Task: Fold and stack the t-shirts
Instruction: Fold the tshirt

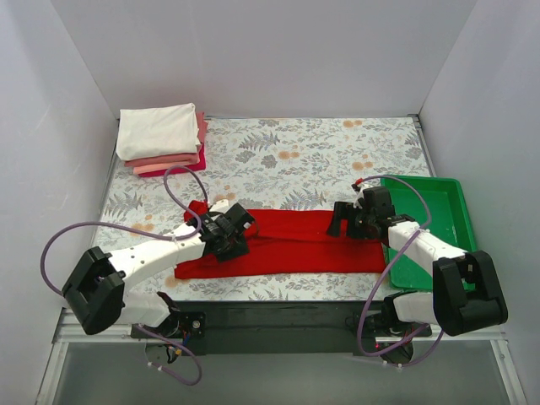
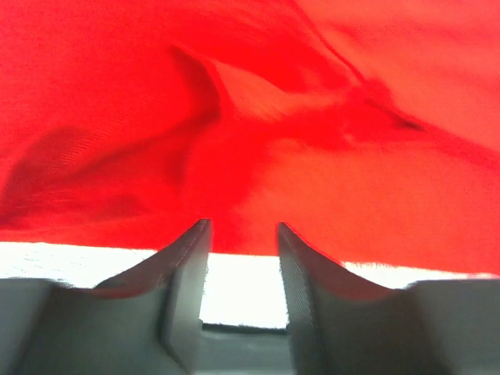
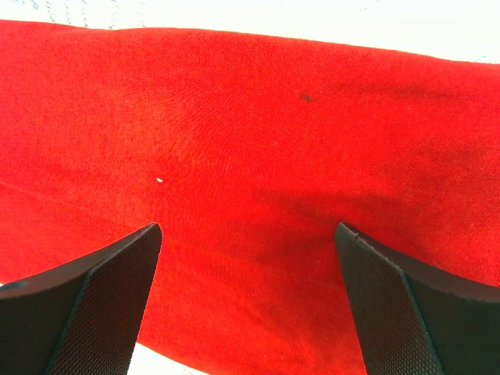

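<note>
A bright red t-shirt (image 1: pixel 295 240) lies folded into a long strip across the near part of the table. My left gripper (image 1: pixel 245 223) is low over its left part. In the left wrist view the gripper (image 2: pixel 242 228) is open, nothing is between the fingers (image 2: pixel 187 262), and rumpled red cloth (image 2: pixel 258 117) lies just beyond the tips. My right gripper (image 1: pixel 339 221) is over the strip's right part. In the right wrist view it (image 3: pixel 246 234) is wide open above flat red cloth (image 3: pixel 250 141). Folded shirts are stacked at the far left: white (image 1: pixel 158 128) on top, salmon pink (image 1: pixel 167 160), then crimson (image 1: pixel 187 170).
A green plastic tray (image 1: pixel 445 196) stands at the right, beside the right arm. The table has a floral-patterned cover (image 1: pixel 321 152). White walls close in the left, back and right sides. Purple cables loop off both arms.
</note>
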